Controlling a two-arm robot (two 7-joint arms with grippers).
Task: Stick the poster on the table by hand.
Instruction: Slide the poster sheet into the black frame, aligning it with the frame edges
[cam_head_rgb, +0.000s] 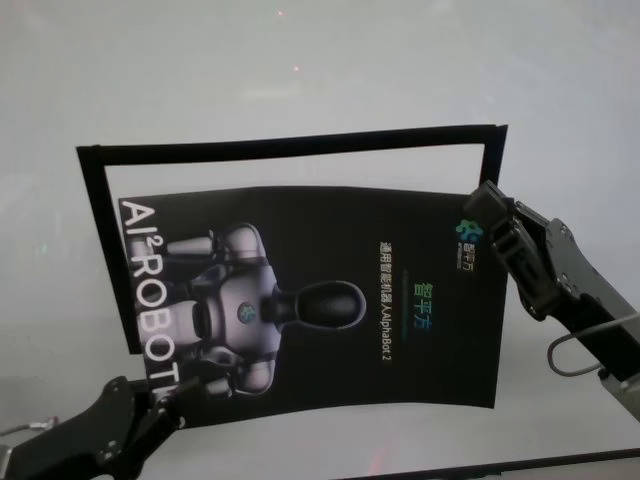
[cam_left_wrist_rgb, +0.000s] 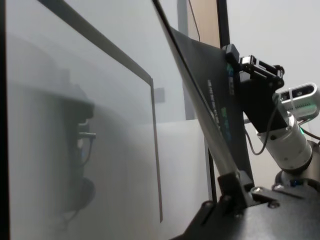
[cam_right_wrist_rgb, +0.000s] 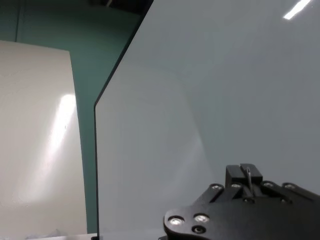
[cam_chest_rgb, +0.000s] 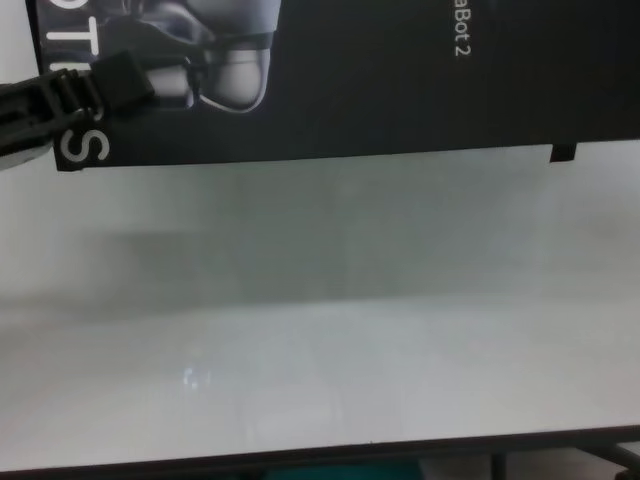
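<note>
The poster (cam_head_rgb: 330, 300), a black glossy sheet with a silver robot picture and white lettering, hangs slightly bowed just above the table (cam_head_rgb: 300, 60). My left gripper (cam_head_rgb: 165, 400) is shut on its near left corner, by the big white letters; the chest view shows this gripper (cam_chest_rgb: 120, 75) and the poster (cam_chest_rgb: 400, 80) casting a shadow on the table (cam_chest_rgb: 320, 350). My right gripper (cam_head_rgb: 478, 215) is shut on the far right corner. From the left wrist, the poster (cam_left_wrist_rgb: 220, 90) runs edge-on from the left gripper (cam_left_wrist_rgb: 232, 182) to the right gripper (cam_left_wrist_rgb: 235, 60).
Narrow black tape strips (cam_head_rgb: 290, 137) mark a frame on the table behind and to the left of the poster, also seen as strips (cam_left_wrist_rgb: 100, 45) from the left wrist. The table's dark front edge (cam_chest_rgb: 320, 462) lies close to my body.
</note>
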